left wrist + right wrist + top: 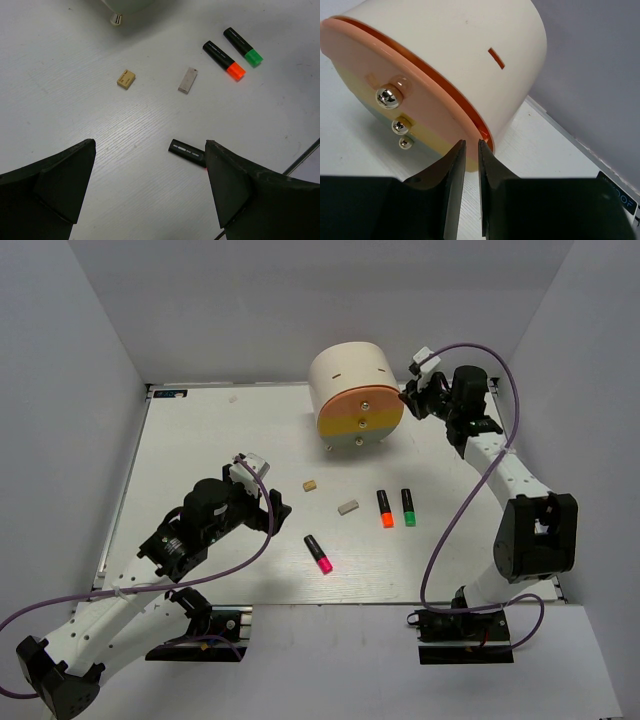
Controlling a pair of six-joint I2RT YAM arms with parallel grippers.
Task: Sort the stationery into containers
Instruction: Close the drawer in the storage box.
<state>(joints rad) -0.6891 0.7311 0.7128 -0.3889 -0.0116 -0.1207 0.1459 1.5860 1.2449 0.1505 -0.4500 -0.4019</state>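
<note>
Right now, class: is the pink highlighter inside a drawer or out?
Out. The pink highlighter lies flat on the table, apart from the organiser.

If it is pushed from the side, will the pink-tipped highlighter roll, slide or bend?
The pink-tipped highlighter looks like a short hard plastic body, so it probably stays stiff. Its barrel seems flattish in the left wrist view, so it likely slides rather than rolls. Being small, it may spin on the smooth table.

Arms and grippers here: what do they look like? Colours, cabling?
The left arm and right arm have white links, black joint housings and a looping purple cable each. The left gripper and right gripper have black wedge-shaped fingers.
</note>
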